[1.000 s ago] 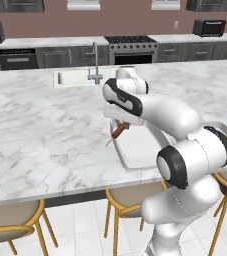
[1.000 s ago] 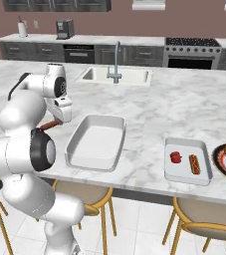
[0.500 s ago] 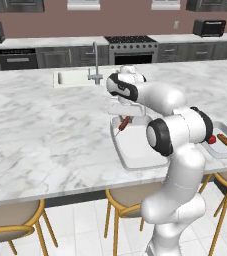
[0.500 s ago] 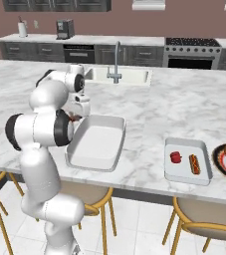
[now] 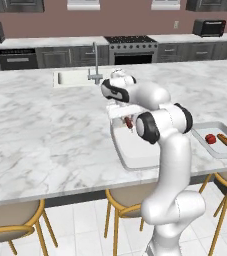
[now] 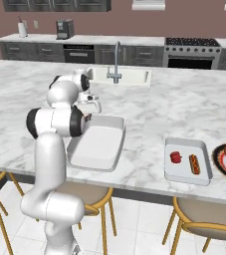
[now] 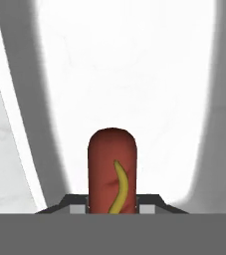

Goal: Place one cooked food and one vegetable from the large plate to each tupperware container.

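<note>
Your arm has swung over the near shallow pale grey tray (image 5: pixel 135 150) | jaws shut on red-brown hot dog with mustard (image 7: pixel 111 169), hanging above tray's far end | release next.

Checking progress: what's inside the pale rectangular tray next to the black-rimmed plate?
The right-hand pale rectangular tray holds a small red vegetable and a hot dog, lying apart. The tray floor under them is bare.

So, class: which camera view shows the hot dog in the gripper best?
The hand view: the hot dog sits close up, mustard stripe clear, above the empty tray. In both base views it is a small red patch by the gripper, partly hidden by the arm.
</note>
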Available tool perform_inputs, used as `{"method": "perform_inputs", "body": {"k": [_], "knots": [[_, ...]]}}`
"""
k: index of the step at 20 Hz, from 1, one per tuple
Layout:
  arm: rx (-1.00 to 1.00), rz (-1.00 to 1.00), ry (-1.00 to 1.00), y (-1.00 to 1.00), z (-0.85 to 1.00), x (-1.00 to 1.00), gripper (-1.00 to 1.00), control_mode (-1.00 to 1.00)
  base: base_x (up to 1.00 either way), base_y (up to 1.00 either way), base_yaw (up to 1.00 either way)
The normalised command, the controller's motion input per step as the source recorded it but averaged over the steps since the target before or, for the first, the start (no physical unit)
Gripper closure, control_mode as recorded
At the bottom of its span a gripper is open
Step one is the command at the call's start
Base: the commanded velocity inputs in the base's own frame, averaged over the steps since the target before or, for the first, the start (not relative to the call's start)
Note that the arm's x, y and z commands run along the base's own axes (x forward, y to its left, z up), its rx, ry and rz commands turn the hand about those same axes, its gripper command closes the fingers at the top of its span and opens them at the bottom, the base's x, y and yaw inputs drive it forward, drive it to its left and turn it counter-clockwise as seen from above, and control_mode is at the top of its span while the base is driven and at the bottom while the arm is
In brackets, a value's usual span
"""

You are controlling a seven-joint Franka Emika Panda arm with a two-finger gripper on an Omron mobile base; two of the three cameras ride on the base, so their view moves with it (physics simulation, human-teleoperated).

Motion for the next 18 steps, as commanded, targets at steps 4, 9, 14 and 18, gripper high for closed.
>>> {"method": "perform_inputs", "body": {"k": [4, 9, 14, 18], "knots": [[0.05, 0.37, 0.01, 0.01, -0.38, 0.26, 1.0, -1.0, 0.0, 0.0, 0.0], [0.17, 0.08, 0.08, 0.0, -0.38, 0.2, 1.0, -1.0, 0.0, 0.0, 0.0], [0.17, -0.01, 0.08, 0.0, -0.37, 0.07, 1.0, -1.0, 0.0, 0.0, 0.0], [0.09, -0.03, 0.0, -0.01, -0.32, 0.06, 1.0, -1.0, 0.0, 0.0, 0.0]]}}
